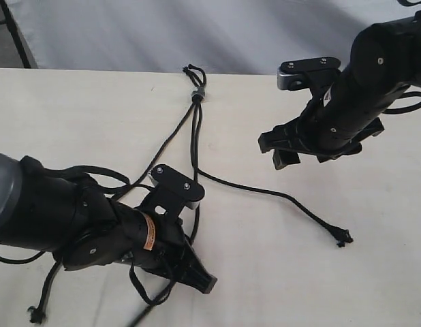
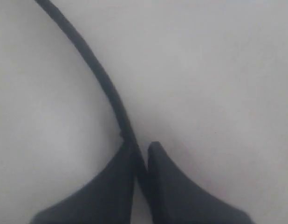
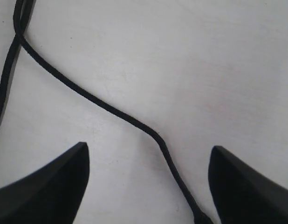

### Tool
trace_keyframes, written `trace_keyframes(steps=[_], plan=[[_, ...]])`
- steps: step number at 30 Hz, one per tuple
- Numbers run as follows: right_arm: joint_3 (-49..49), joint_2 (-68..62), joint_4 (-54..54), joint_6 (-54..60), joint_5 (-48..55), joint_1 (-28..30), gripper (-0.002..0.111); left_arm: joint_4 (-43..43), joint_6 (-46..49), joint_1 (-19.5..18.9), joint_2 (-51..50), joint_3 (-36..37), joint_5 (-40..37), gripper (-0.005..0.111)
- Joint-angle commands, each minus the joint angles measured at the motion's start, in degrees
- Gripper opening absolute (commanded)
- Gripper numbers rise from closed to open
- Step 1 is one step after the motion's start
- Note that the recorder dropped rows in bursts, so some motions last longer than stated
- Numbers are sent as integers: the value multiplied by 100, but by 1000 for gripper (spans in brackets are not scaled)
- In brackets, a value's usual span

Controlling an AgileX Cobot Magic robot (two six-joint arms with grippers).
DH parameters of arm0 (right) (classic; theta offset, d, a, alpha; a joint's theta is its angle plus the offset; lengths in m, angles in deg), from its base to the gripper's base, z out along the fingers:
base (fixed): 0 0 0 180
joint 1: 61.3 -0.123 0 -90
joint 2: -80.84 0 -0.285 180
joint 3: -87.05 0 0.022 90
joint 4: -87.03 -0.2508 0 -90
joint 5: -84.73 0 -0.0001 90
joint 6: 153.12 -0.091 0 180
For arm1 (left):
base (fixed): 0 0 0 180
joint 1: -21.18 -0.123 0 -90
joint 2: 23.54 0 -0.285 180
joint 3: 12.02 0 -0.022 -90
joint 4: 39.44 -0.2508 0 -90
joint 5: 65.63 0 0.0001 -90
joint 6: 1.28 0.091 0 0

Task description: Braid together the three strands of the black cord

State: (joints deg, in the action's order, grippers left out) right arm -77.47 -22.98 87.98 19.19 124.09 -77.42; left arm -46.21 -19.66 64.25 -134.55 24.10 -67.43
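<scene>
Narrowly straddling one strand (image 2: 95,65) with left gripper (image 2: 140,148), grip unclear; holding right gripper (image 3: 148,148) wide; risking slippage far from grey band (image 1: 196,95).

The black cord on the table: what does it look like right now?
The black cord is thin, matte rope lying limp and unbraided on the pale table. A grey band binds three strands next to short loops. One strand curves right to a knotted tip; another passes between the left gripper's narrow jaws.
</scene>
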Motion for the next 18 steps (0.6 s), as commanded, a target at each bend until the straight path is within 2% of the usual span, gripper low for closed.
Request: trace_keyframes(steps=[1,5,6,9,10,11,12,13,15,18], plan=[[151,48,-9,117,-133,3,68,-45,35,33,-183,-6,-34,0],[179,48,-9,139,-156,3,68,-45,274,-56,125,-14,-222,0],[184,48,-9,153,-155,3,68,-45,442,-225,385,-96,-636,0],[184,48,-9,195,-201,3,68,-56,1010,-1090,1048,-307,-1425,0],[184,48,-9,218,-214,3,68,-108,1109,-1340,1161,-317,-1438,0],[184,48,-9,215,-241,3,68,-410,1153,-1838,1297,-317,-1474,0],[184,48,-9,237,-259,3,68,-618,1153,-2084,1323,-317,-1497,0],[184,48,-9,273,-306,3,68,-837,1153,-2507,1323,-292,-1471,0],[184,48,-9,365,-392,3,68,-788,1130,-3029,1200,-111,-863,0],[184,48,-9,411,-391,3,68,-788,1130,-3294,957,117,-233,0]])
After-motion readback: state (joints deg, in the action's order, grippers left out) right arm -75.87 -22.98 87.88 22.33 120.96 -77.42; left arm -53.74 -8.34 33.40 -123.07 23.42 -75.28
